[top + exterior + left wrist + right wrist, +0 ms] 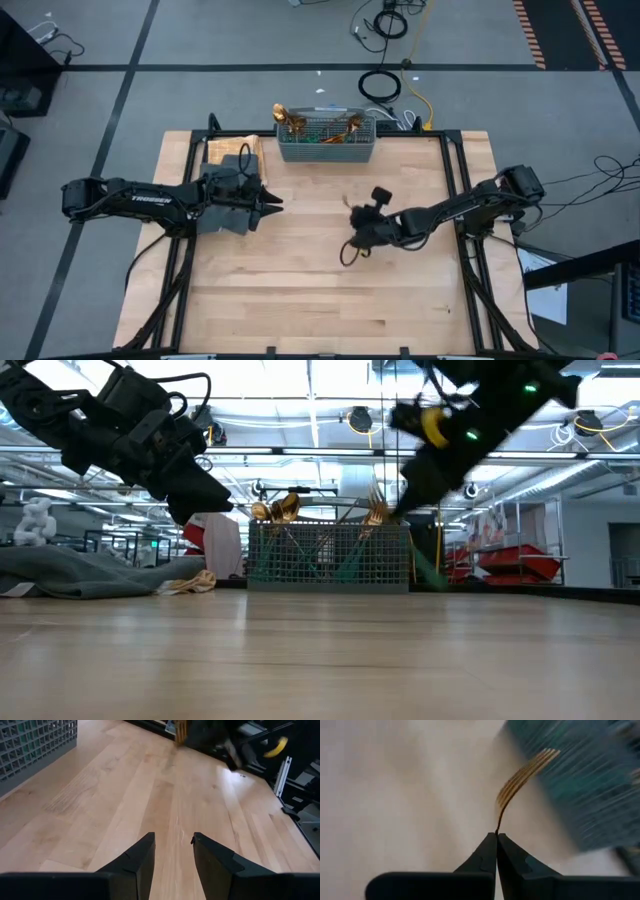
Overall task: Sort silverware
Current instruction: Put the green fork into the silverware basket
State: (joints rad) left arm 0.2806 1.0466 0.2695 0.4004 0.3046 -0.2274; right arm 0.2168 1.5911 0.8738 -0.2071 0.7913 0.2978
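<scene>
Several pieces of silverware stand in the grey mesh basket (325,140) at the table's far edge, gold heads (275,510) up and teal handles down. My right gripper (497,836) hangs above the table's middle (355,228), shut on a gold fork (525,775). The fork's handle shows as a teal blur. My left gripper (173,845) stands open over bare wood at the table's left (272,205), with nothing between its fingers. It is beside the dark grey cloth (80,572). My right gripper pinches the fork's thin neck (498,822) between its two fingertips, just behind the tines. The tines (530,767) stick out past the fingertips toward the basket. The fork is clear of the table. The handle runs down from the fingers.
The basket (30,745) stands just beyond my left gripper's far side. The cloth (215,215) lies under the left arm at the table's left. Bare wood (320,300) fills the near half of the table. Black rails (450,200) frame the table's sides.
</scene>
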